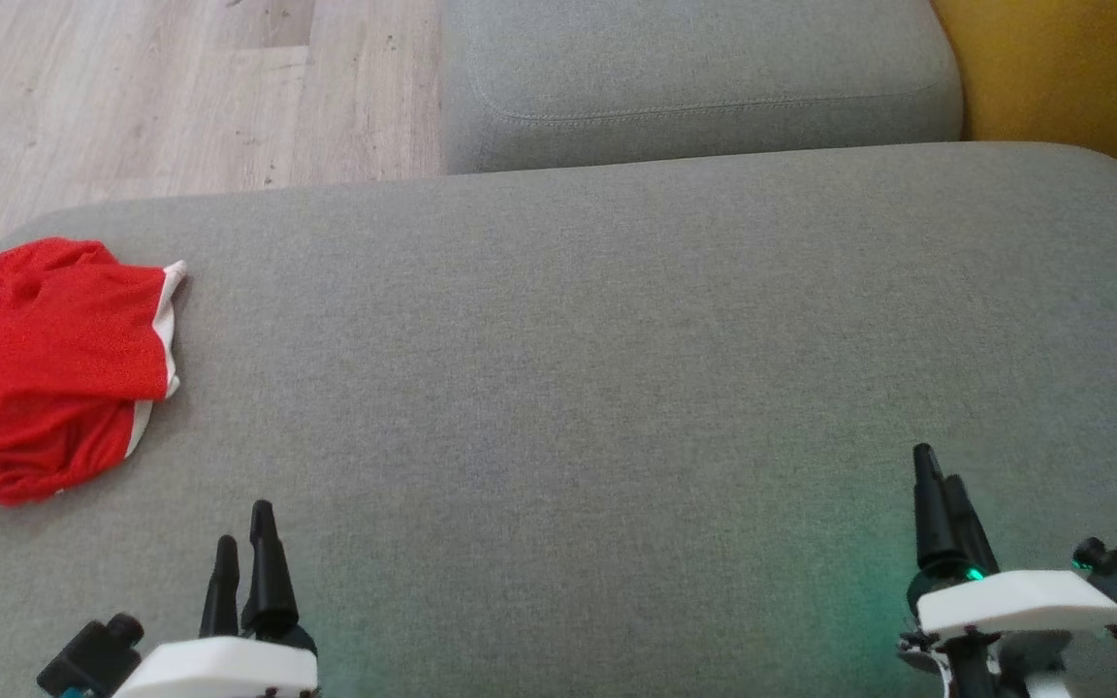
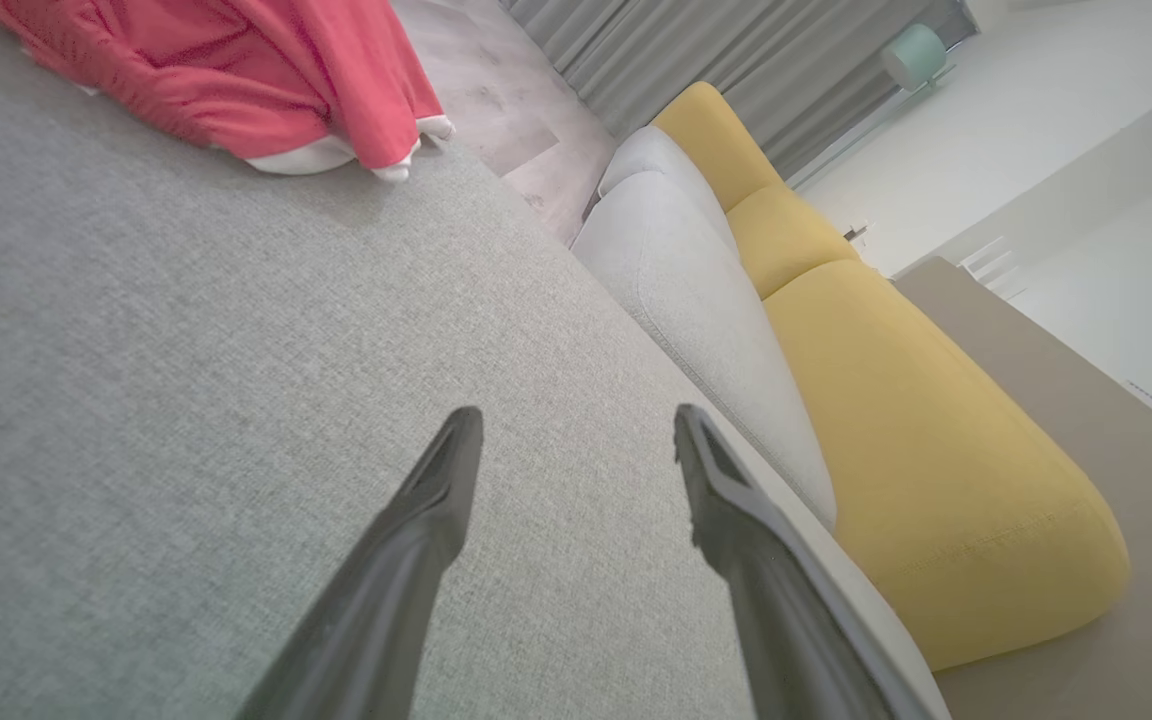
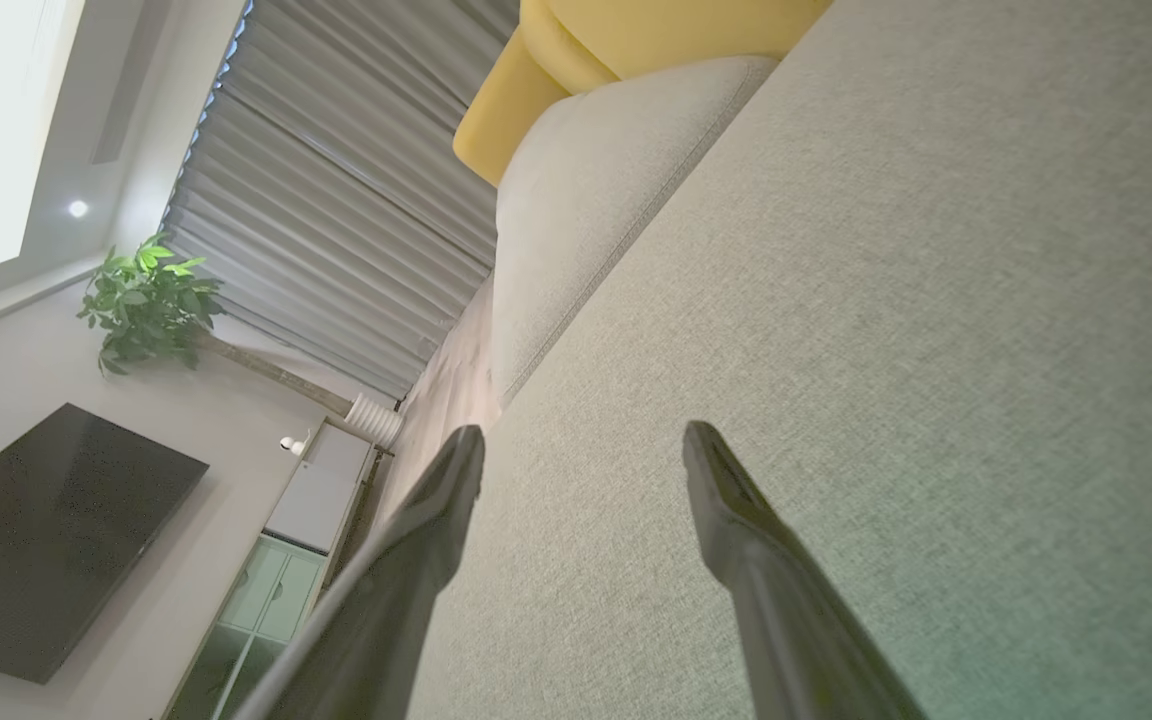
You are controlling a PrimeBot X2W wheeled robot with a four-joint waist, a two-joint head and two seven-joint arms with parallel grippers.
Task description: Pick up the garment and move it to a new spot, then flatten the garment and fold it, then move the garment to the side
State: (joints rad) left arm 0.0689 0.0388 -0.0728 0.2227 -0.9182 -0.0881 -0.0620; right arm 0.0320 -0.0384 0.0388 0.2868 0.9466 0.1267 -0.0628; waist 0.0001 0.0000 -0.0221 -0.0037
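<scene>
Red mesh garment point(image 1: 45, 368) with white trim, lying crumpled at the left end of the grey woven cushion point(image 1: 617, 368); its left side is cut off by the frame. Left gripper point(image 1: 244, 523) and right gripper point(image 1: 939, 465) are shown with jaws spread and nothing held, well apart from the garment.

— What's the seat under you like?
— The grey cushion point(image 1: 617, 368) is coarse woven cloth, matt. The garment point(image 1: 45, 368) on the left is red cloth with a fine mesh texture, white-trimmed.
— And the rest?
— My fingers point(image 2: 411, 560) look like smooth dark plastic, faintly shiny. The floor point(image 1: 132, 87) is pale wood grain; the yellow cushion point(image 2: 936, 420) is finer matt cloth.
</scene>
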